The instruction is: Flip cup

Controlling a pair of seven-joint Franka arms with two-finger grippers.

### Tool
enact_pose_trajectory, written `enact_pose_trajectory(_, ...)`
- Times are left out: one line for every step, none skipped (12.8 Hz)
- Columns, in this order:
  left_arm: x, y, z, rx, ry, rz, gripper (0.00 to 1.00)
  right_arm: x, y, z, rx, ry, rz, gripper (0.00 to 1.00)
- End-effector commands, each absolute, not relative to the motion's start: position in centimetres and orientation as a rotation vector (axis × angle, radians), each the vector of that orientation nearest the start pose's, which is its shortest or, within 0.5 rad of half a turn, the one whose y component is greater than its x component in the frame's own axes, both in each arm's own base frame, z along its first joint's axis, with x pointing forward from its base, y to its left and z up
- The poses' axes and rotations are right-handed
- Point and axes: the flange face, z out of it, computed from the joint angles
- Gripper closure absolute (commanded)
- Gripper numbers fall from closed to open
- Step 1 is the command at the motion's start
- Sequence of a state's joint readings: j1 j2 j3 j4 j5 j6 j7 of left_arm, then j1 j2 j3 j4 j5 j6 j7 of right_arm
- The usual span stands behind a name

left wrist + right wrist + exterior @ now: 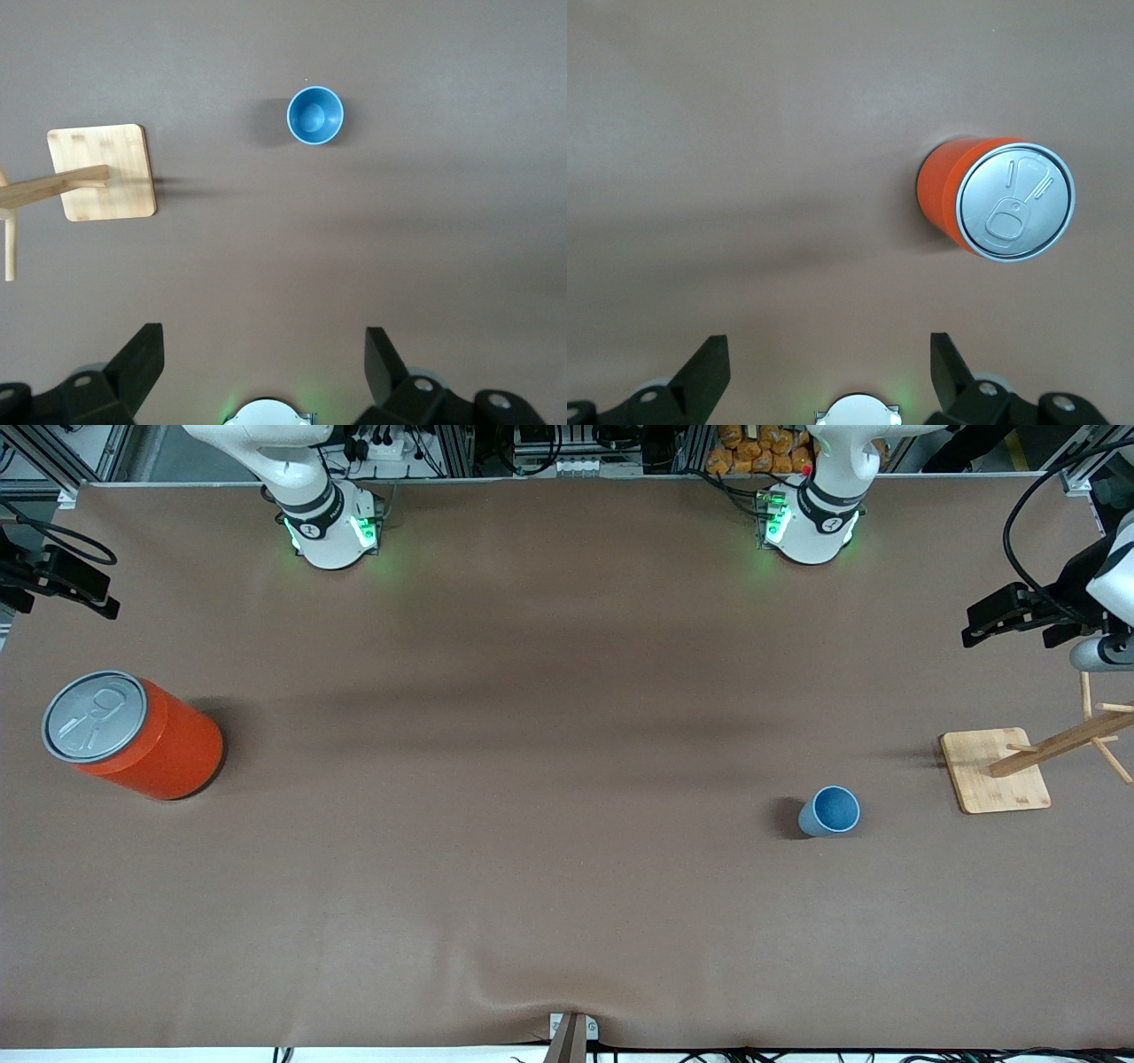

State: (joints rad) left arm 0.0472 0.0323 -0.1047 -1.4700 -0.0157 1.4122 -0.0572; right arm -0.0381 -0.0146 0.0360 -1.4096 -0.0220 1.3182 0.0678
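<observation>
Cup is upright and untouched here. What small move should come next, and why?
Probably the left gripper should descend toward the cup. The cup stands mouth up at the left arm's end of the table, beside the wooden stand, and shows in the left wrist view. Both grippers are open and hold nothing; the right gripper hangs near the can.

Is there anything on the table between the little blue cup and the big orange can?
No. Between the cup and the orange can only bare brown table shows in the front view.
</observation>
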Motion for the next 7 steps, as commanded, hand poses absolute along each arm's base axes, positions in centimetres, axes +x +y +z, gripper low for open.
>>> enact_pose_trajectory(54.57, -2.91, 64.47, -3.102, 0.091, 0.117, 0.0, 51.36, -0.54, 68.82, -3.15, 0.11, 0.118, 0.0)
enact_pose_trajectory(54.59, -2.84, 64.49, -3.082, 0.127, 0.114, 0.0, 51.34, -0.54, 68.81, -3.15, 0.11, 0.121, 0.0)
enact_pose_trajectory(54.65, -2.79, 64.53, -3.077, 0.131, 0.107, 0.0, 51.34, -0.54, 68.81, -3.15, 0.11, 0.121, 0.0)
enact_pose_trajectory(54.66, -2.88, 64.55, -3.077, 0.136, 0.104, 0.0, 51.36, -0.54, 68.82, -3.15, 0.11, 0.118, 0.0)
enact_pose_trajectory(54.66, -2.88, 64.55, -3.077, 0.134, 0.104, 0.0, 51.34, -0.54, 68.81, -3.15, 0.11, 0.121, 0.0)
enact_pose_trajectory(54.64, -2.97, 64.53, -3.079, 0.139, 0.107, 0.0, 51.36, -0.55, 68.82, -3.151, 0.11, 0.118, 0.0)
enact_pose_trajectory(54.65, -2.98, 64.61, -3.079, 0.139, 0.102, 0.0, 51.36, -0.54, 68.82, -3.15, 0.11, 0.118, 0.0)
